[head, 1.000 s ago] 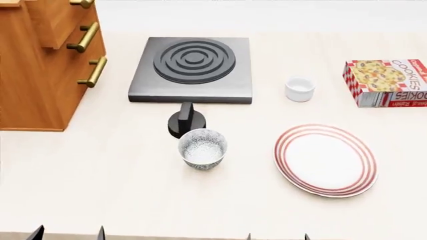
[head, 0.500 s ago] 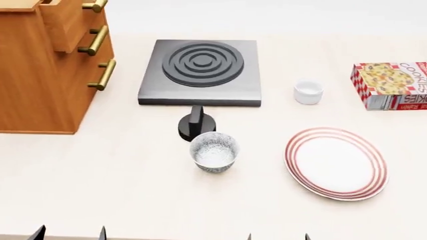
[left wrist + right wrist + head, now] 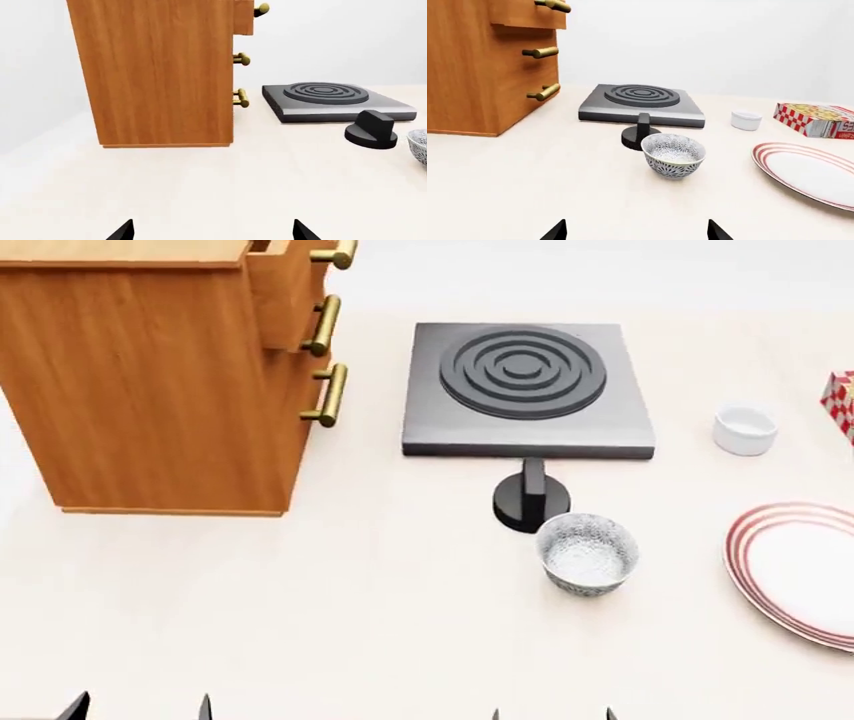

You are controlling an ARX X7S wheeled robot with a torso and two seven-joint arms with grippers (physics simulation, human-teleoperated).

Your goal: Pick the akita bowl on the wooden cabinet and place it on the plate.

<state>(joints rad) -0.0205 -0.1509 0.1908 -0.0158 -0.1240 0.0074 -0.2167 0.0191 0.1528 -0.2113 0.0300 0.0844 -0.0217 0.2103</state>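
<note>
The left end effector sat low at the near edge of the tabletop with its fingers spread and nothing between them, and the right end effector was likewise open and empty. The wooden cabinet stood at the far left, and only a thin strip of its top showed. No akita bowl could be seen there, so the task's bowl lay out of view on it. To its right came the stove, then its knob, and just beside the knob a speckled bowl on the tabletop. Further right were a small cup, the plate and a sliver of cookie box. The main risk seemed to be taking the look-alike speckled bowl, which was near and plainly visible, in place of the one up on the cabinet. A blind upward reach could also strike the protruding drawer handles or nudge the unseen bowl off the top. Against the earlier head pictures, the view had swung left. The cabinet had grown to fill the left third, everything else had slid rightward together, and the plate was now cut by the frame edge. The things had not shifted relative to one another.
</note>
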